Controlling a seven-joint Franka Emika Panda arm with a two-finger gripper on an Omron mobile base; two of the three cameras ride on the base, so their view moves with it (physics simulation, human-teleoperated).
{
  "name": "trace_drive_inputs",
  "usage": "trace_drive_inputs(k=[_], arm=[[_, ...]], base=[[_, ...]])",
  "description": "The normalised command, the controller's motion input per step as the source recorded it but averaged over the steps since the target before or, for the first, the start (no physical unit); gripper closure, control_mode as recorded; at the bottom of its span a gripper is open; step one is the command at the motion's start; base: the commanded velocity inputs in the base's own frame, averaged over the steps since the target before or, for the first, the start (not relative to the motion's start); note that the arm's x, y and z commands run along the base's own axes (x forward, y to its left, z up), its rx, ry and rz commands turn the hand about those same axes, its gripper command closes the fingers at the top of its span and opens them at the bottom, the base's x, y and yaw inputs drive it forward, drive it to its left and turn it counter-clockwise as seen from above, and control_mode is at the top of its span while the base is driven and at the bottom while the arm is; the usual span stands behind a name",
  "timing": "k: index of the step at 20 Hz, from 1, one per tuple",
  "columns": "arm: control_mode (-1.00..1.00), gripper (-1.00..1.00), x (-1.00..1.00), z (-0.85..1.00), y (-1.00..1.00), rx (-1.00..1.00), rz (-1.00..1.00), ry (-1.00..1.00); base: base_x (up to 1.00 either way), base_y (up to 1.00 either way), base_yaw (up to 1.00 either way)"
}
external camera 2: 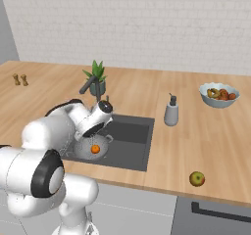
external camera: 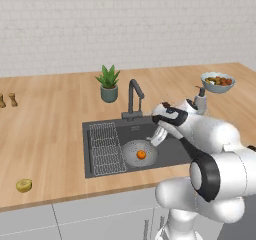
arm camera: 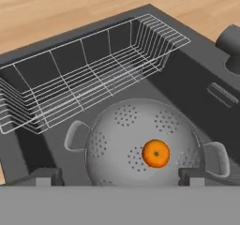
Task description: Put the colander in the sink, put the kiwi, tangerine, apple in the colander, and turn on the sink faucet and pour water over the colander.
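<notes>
Inside: tangerine [arm camera: 155, 153] in colander [arm camera: 117, 130], colander in sink [external camera: 172, 151].

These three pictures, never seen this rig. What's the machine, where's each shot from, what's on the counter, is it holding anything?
It is a white robot arm on a mobile base in a rendered kitchen. Two cameras ride on the base behind the arm, to its left and right; the third looks along the hand.

The gripper hangs over the sink, jaws apart, holding nothing. In the sink sits the colander with the tangerine in it, beside a wire rack. The faucet stands behind.

On the counter: the kiwi, the apple, a soap bottle, a potted plant, a fruit bowl and two small brown shakers.
</notes>
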Motion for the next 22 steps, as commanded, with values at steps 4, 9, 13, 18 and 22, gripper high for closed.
trace_drive_inputs(k=[4,9,13,18,22], arm=[[-1.0,-1.0,-0.21,1.0,-0.49,-0.16,-0.21,0.1],[-1.0,-1.0,-0.46,0.92,-0.73,-0.12,-0.24,0.08],[-1.0,-1.0,-0.59,0.77,-0.93,-0.05,-0.26,0.13],[-1.0,-1.0,-0.79,0.07,-0.75,-0.01,-0.28,0.01],[-1.0,-1.0,-0.75,0.0,-0.91,0.0,-0.32,0.0]], base=[[0.0,0.0,0.0],[0.0,0.0,0.0],[0.0,0.0,0.0],[0.0,0.0,0.0],[0.0,0.0,0.0]])
